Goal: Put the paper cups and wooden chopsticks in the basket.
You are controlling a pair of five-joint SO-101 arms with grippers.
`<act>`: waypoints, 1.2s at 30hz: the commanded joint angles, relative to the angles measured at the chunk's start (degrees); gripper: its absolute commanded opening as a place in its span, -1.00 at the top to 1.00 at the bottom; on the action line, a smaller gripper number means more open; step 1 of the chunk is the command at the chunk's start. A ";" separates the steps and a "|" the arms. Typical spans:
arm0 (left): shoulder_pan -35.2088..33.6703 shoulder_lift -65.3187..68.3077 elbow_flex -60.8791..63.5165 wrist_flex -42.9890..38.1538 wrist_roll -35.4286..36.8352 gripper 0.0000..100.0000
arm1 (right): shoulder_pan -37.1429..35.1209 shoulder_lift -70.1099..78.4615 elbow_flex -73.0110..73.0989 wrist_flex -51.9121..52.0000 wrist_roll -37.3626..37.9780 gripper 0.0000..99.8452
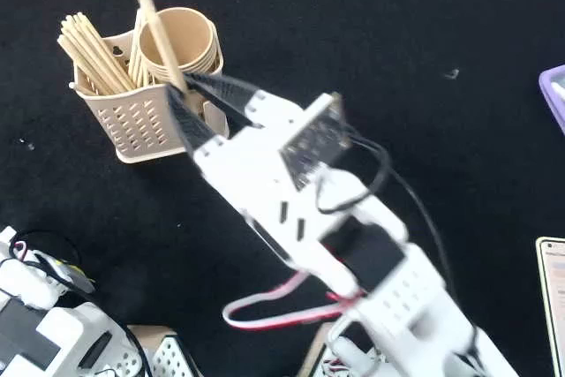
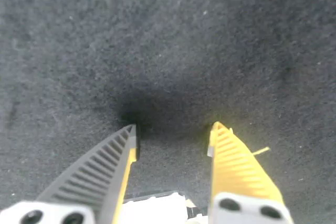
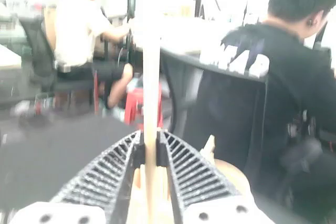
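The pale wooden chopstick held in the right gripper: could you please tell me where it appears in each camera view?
High view: the pale wooden chopstick slants across the stacked paper cups in the beige slotted basket, pinched by the right gripper.
Right wrist view: it stands upright, clamped in that gripper.
Left wrist view: the open left gripper faces black cloth.
Shared landmark: the right gripper's black ribbed fingers.

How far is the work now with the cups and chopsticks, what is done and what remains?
Done: a stack of paper cups and a bundle of chopsticks stand in the basket. In hand: the right end effector is shut on one more chopstick, held at the basket beside the cups. The left end effector is open over the black table. Left: releasing that chopstick into the basket, probably the last piece.
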 commanded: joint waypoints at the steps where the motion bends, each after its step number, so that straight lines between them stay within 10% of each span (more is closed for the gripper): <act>1: 0.84 0.70 1.10 -2.55 0.79 0.55 | -1.23 10.86 -0.48 -22.33 -0.53 0.98; 19: 0.84 0.44 1.54 -3.08 0.79 0.55 | 1.67 52.09 -33.19 -32.97 -0.44 0.98; 36: 0.84 0.44 1.54 -3.08 0.79 0.55 | -1.05 55.60 -31.43 -23.30 -0.44 0.67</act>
